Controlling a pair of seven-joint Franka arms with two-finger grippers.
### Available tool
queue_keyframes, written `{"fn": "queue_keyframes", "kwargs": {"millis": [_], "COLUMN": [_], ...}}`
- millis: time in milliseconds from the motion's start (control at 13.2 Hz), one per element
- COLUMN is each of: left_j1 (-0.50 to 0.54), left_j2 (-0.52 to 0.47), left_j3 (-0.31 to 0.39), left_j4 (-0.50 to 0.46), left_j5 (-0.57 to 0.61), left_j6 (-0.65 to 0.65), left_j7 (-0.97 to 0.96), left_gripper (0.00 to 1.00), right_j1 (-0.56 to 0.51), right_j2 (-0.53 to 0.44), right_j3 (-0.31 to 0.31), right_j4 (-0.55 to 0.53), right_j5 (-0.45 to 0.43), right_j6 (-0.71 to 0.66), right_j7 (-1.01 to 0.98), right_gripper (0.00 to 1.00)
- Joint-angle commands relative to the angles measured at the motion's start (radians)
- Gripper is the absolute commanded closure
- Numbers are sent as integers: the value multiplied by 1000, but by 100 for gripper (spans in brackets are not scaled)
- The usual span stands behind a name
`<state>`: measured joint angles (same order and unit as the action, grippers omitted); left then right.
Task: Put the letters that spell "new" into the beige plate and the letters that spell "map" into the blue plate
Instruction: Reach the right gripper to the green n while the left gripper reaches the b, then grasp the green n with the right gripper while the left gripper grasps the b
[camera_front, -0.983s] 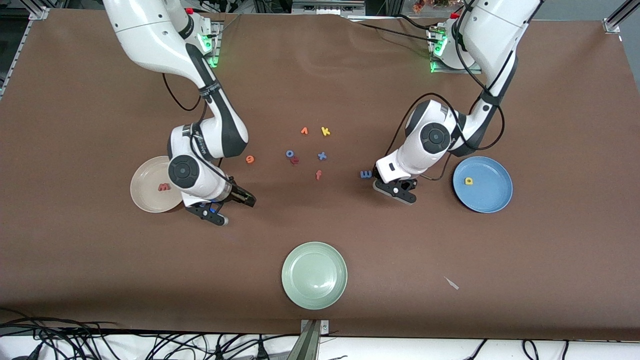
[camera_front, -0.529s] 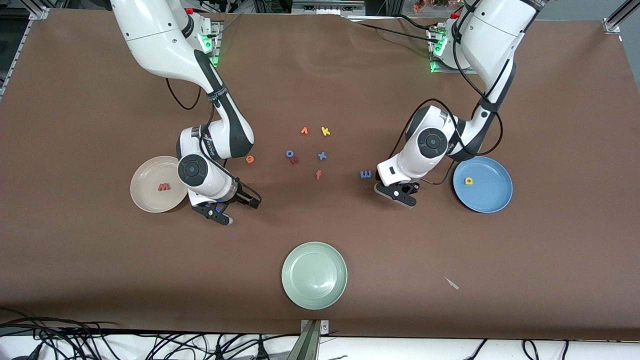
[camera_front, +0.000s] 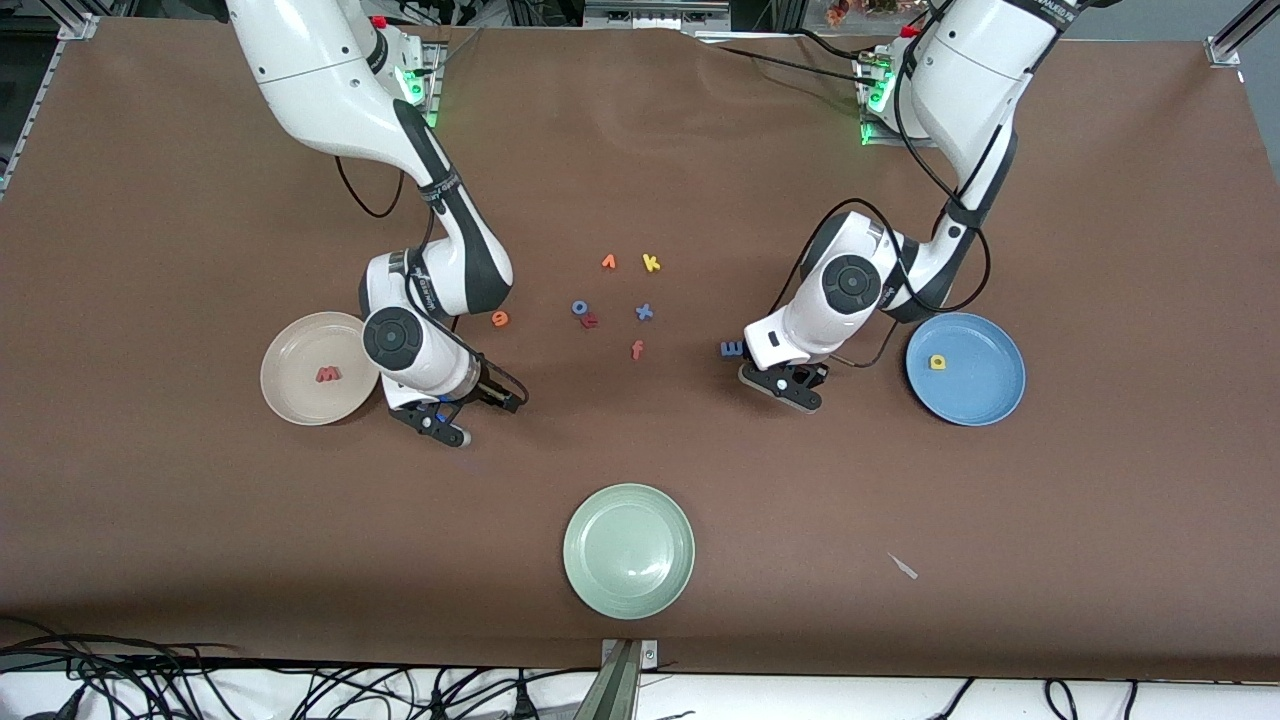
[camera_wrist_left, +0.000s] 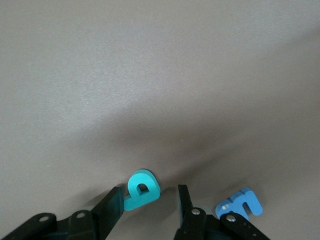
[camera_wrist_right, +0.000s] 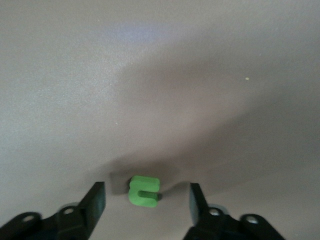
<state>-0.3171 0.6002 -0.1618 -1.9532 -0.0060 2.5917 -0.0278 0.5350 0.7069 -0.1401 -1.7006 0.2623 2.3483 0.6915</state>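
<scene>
In the left wrist view my left gripper (camera_wrist_left: 150, 194) is open and low over the table, straddling the teal "a" (camera_wrist_left: 142, 188). The "a" leans on one finger, with a gap to the other. The light-blue "m" (camera_wrist_left: 241, 203) lies just beside that gripper (camera_front: 790, 387). My right gripper (camera_wrist_right: 147, 192) is open around the green "n" (camera_wrist_right: 144, 190), with gaps on both sides. It sits beside the beige plate (camera_front: 290, 400), which holds the salmon "w" (camera_front: 327, 375). The blue plate (camera_front: 985, 395) holds the yellow "p" (camera_front: 937, 362). The orange "e" (camera_front: 499, 319) lies by the right arm.
Mid-table lie an orange "v" (camera_front: 609, 262), a yellow "k" (camera_front: 651, 263), a blue "o" (camera_front: 580, 307), a blue "x" (camera_front: 644, 312) and a red-orange "f" (camera_front: 637, 349). A pale green plate (camera_front: 628, 550) sits nearest the front camera. A small white scrap (camera_front: 903, 566) lies toward the left arm's end.
The right gripper has slid a little toward the table's middle and its fingers have narrowed. The left gripper has shifted slightly toward the "m".
</scene>
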Motion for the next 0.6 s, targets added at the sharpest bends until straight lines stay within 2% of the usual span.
{"fn": "queue_keyframes", "kwargs": {"millis": [0, 302, 454, 529], "left_j1": [-13, -13, -13, -13], "left_j2": [29, 35, 35, 35], "left_j3": [13, 13, 15, 15], "left_j4": [22, 22, 22, 22], "left_j5": [31, 31, 31, 31], "left_j6": [18, 19, 19, 19], "left_j7": [-21, -21, -20, -20], "left_gripper": [55, 58, 65, 72], "right_j1": [11, 11, 11, 11], "right_j2": [6, 11, 11, 11], "right_j3": [-3, -3, -3, -3], "right_j4": [-5, -5, -5, -5], "right_j5": [32, 32, 32, 34], "right_j6": [17, 17, 17, 17], "right_j7": [5, 5, 5, 5], "right_gripper": [36, 51, 58, 62]}}
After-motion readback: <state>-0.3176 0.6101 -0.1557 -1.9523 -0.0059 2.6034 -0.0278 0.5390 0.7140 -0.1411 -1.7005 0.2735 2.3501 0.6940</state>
